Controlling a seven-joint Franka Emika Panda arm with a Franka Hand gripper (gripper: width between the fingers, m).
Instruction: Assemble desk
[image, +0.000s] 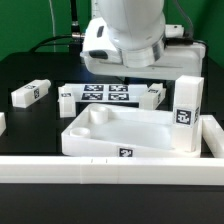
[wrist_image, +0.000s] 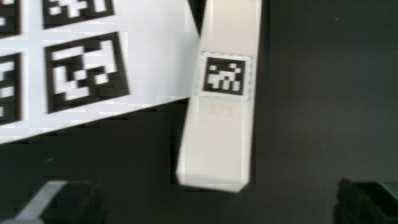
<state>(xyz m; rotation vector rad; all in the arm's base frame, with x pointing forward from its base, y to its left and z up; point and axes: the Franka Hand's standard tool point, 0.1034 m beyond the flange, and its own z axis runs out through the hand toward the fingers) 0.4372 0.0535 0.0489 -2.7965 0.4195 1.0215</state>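
Border bar (image: 110, 165) lay nearest, penning the tabletop (image: 130, 128) on the table (image: 40, 70). Jaws hung wide open, empty, over a leg block (wrist_image: 222, 110) just beside the marker board (wrist_image: 71, 70), apparently lined up for pickup.

Under me: leg block (wrist_image: 222, 100) lies between the wide-spread fingers (wrist_image: 63, 200) of my hand (wrist_image: 214, 205), with a gap on each side. Flank away from the marker board (wrist_image: 80, 70): bare bench (wrist_image: 329, 100), free passage. Other flank: the flat board lies just beside the block.
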